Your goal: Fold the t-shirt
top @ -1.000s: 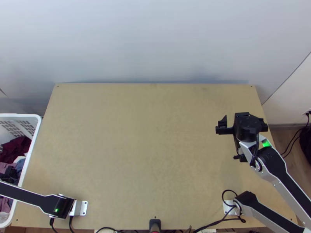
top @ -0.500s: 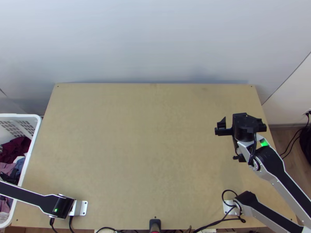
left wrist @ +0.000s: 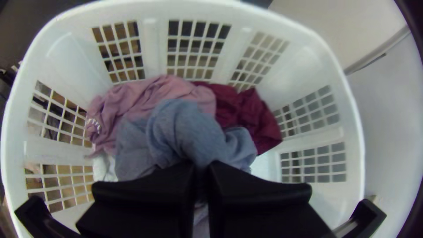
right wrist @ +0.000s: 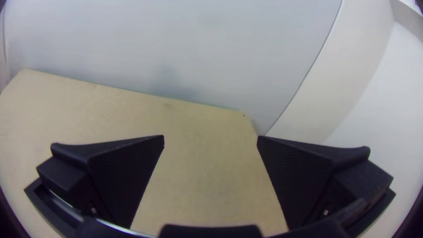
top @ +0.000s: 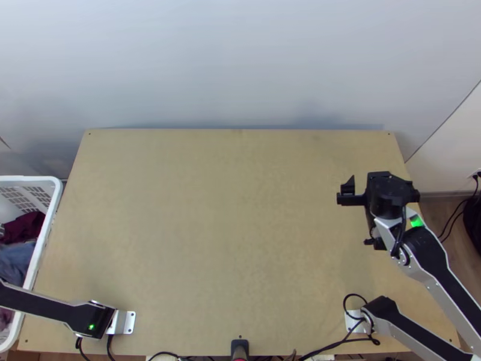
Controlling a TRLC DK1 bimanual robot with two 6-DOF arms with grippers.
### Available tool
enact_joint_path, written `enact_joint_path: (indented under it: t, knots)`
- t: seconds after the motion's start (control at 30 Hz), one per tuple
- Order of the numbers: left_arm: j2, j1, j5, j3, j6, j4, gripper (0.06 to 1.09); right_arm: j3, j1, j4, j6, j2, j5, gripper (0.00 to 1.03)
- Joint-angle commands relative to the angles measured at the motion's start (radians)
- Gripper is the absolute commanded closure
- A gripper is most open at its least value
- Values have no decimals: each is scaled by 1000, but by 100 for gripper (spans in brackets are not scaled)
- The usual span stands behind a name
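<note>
Fingers nearly together, the left gripper point(left wrist: 201, 169) pinches a bunched blue-grey cloth point(left wrist: 185, 128) inside a white plastic basket with lattice sides point(top: 47, 240), to the left of the table; whether that cloth is the t-shirt, I cannot tell. Well apart on the right side, the right gripper point(top: 380, 186) hangs over the table with its two fingers spread wide and nothing between them. Around the held cloth lie a crumpled maroon cloth point(top: 24, 227), farther back in the basket, and a mauve-pink cloth point(left wrist: 145, 94). Standing in the way, the basket's walls ring the left gripper, and the white-and-black left arm point(top: 51, 307) crosses the near part of its rim. Black cables point(top: 340, 343) trail by the right base at the near edge. Light wood makes up the flat table point(top: 210, 240); a pale smooth wall point(top: 240, 66) rises behind, with wooden floor point(top: 445, 225) at right. Left wrist view gives the basket's lattice sides and the mauve-pink folds; the top view adds the cables and floor.
</note>
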Motion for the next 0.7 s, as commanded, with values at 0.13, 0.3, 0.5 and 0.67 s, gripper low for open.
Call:
enact_joint_path:
  t: [0.13,0.3,0.5,0.67]
  knots:
    - [-509,-88,155,80,-68,-198,105,38,-12,-18,20,-32,-1,4]
    - [-765,-193,190,51,-58,-230,105,26,-15,-21,23,-52,-1,4]
    - [-1041,-407,190,-28,-10,-234,105,12,-15,-19,43,-121,-1,5]
    - [-1137,-679,107,-44,-15,-269,105,12,-13,-23,12,-167,-1,5]
